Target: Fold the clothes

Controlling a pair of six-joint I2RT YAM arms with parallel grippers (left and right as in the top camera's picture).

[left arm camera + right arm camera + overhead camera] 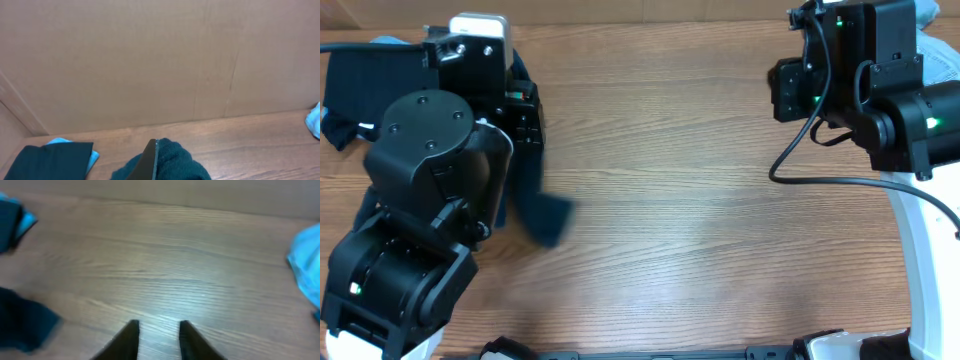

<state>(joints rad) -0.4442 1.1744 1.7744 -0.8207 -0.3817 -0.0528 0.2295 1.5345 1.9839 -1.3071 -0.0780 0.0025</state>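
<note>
Wood-grain table (700, 200), plain cardboard wall (150, 60) behind it.

Far left: a folded dark piece (370, 75) lies flat, with a pale blue piece (92, 159) showing from under its right edge.

Left gripper (152, 162): clenched. Only one finger edge shows in the wrist view, and the navy shirt (542, 215) is bunched tight against it, so it reads as a grip on the fabric.

Shirt from overhead: a narrow dark strip, mostly hidden under the left arm. Its long axis runs from the far side of the table toward the near side. The loose end points at the near edge, angled slightly right, and hangs above the wood.

Centre of the table: bare wood.

Right gripper (159, 335): fingers parted with a clear gap, nothing between them, hanging over bare wood and touching no cloth.

Far right: light blue cloth (306, 265) by the right arm, well apart from the shirt.
</note>
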